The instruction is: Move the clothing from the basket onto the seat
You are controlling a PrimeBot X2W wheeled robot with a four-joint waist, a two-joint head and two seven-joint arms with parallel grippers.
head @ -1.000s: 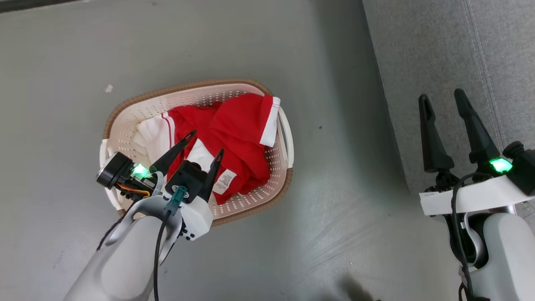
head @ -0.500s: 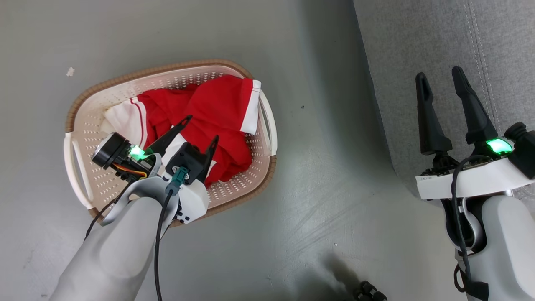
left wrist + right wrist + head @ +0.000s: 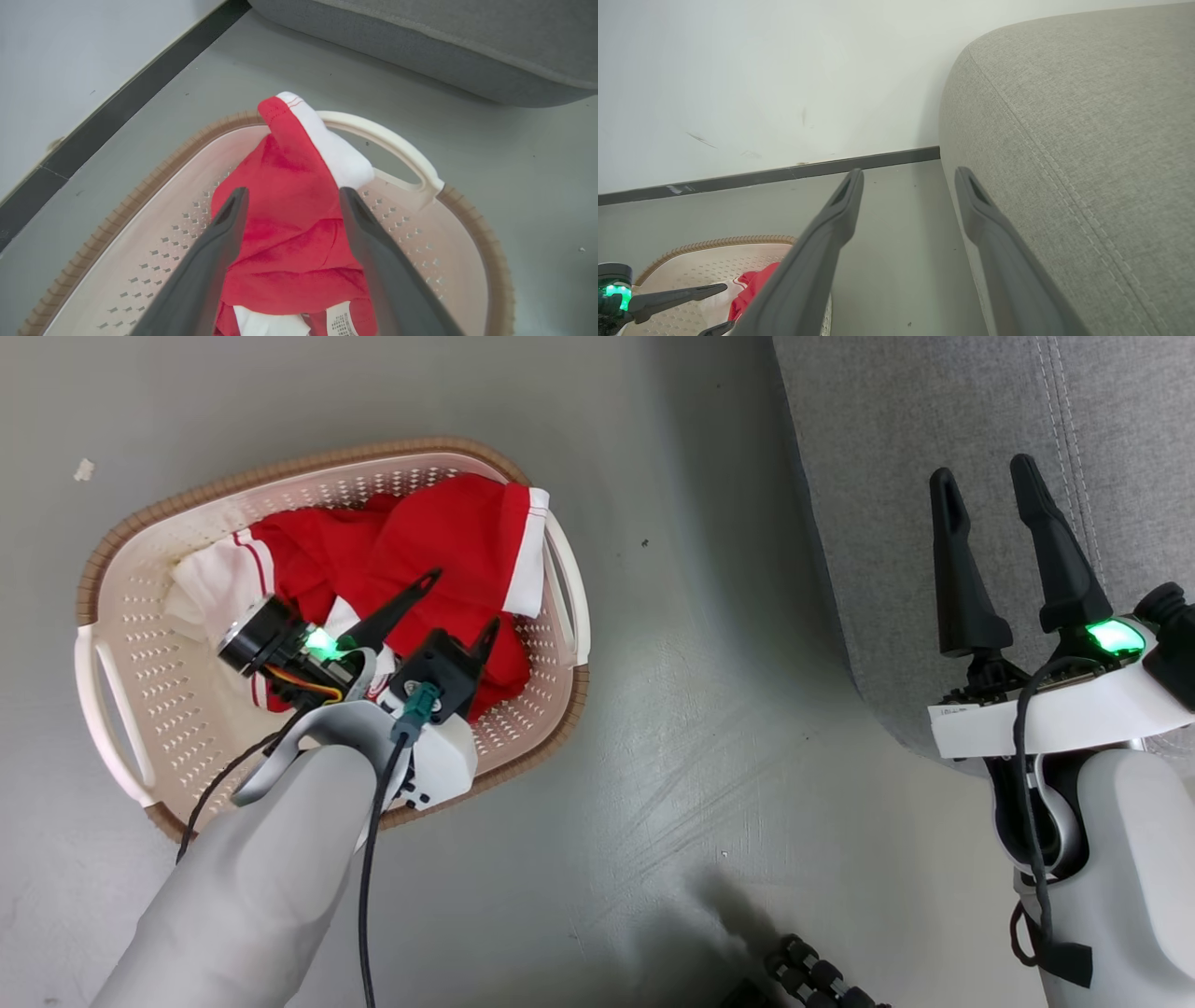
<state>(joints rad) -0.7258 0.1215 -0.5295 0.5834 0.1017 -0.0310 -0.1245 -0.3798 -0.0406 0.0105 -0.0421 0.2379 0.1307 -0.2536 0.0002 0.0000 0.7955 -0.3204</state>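
Note:
The clothing (image 3: pixel 439 541) is a crumpled red heap with white panels lying in the cream basket (image 3: pixel 280 476) on the floor at the left of the head view. My left gripper (image 3: pixel 462 602) is open and hangs just over the heap, its two fingers straddling a raised red fold (image 3: pixel 289 224) without closing on it. The grey seat (image 3: pixel 934 411) takes up the upper right. In front of the seat's edge my right gripper (image 3: pixel 982 471) stands open and holds nothing. In the right wrist view it (image 3: pixel 909 172) points along the seat's side (image 3: pixel 1087 140).
Grey floor separates the basket's white handle (image 3: pixel 387 140) from the seat's rounded base (image 3: pixel 444 56). A white wall with a dark skirting board (image 3: pixel 784 175) runs behind. A black ribbed object (image 3: pixel 812 975) lies at the bottom edge, and a small white scrap (image 3: pixel 84 469) at the far left.
The head camera has moved, shifting the picture left and up. My left gripper has advanced over the red heap toward the basket's seat-side handle, covering the white label. Both grippers stay open.

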